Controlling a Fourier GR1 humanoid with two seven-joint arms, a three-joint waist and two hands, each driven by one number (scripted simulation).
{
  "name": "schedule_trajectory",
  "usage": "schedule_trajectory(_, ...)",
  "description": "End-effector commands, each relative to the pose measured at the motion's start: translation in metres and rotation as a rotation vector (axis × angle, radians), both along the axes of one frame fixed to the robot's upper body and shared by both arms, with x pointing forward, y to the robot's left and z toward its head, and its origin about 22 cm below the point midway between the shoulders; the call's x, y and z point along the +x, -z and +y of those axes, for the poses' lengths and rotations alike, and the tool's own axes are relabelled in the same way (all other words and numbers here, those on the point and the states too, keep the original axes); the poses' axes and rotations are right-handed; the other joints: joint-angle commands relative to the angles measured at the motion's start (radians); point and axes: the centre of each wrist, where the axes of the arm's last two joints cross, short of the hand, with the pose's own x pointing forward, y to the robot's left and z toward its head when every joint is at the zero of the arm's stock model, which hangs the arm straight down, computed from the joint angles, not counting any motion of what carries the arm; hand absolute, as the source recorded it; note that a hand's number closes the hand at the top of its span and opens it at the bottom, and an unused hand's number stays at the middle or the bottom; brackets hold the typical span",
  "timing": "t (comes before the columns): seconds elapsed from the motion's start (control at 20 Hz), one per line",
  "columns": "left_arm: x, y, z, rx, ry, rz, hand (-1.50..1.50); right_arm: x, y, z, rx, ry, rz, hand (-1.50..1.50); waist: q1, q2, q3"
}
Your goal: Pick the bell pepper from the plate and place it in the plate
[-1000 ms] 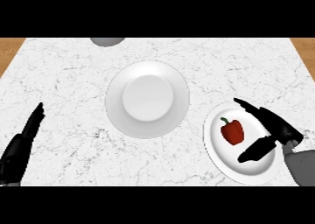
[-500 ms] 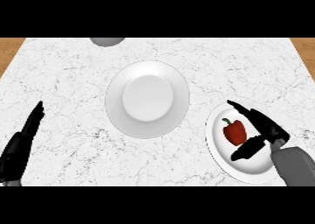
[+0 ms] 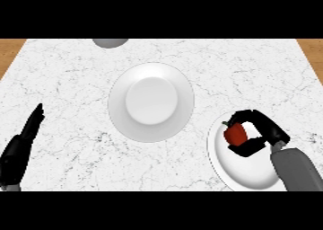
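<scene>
A red pepper (image 3: 235, 135) lies on the right plate (image 3: 247, 173). The right hand (image 3: 260, 132) curls around it, fingers above and thumb below, pinching it. The left hand (image 3: 18, 150) rests straight at the left edge. The smooth pepper could slip out during lifting toward the middle plate (image 3: 151, 101).

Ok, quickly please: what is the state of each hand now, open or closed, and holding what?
Left hand: open, straight fingers, holding nothing, at the counter's left edge.
Right hand: shut, curled round the red bell pepper over the right plate.
</scene>
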Motion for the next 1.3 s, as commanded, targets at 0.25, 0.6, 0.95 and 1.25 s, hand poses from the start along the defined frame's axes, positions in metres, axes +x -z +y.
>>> schedule_trajectory(0.25,0.014,0.007,-0.015,-0.001,0.074,-0.017,0.00,0.063,-0.061,-0.015,-0.237,-0.165,-0.186,1.50,0.064,0.027,0.005)
schedule_trajectory(0.6,0.026,-0.010,-0.018,0.002,0.135,-0.051,0.00,0.100,-0.133,-0.040,-0.469,-0.272,-0.458,1.50,0.140,0.055,0.010)
schedule_trajectory(0.95,0.026,-0.009,-0.019,0.008,0.121,-0.047,0.00,0.122,-0.164,-0.048,-0.342,-0.253,-0.778,1.50,0.117,0.049,0.010)
schedule_trajectory(1.25,0.021,-0.009,-0.013,0.011,0.102,-0.040,0.00,0.134,-0.189,-0.053,-0.071,-0.429,-0.944,1.50,0.083,0.031,0.007)
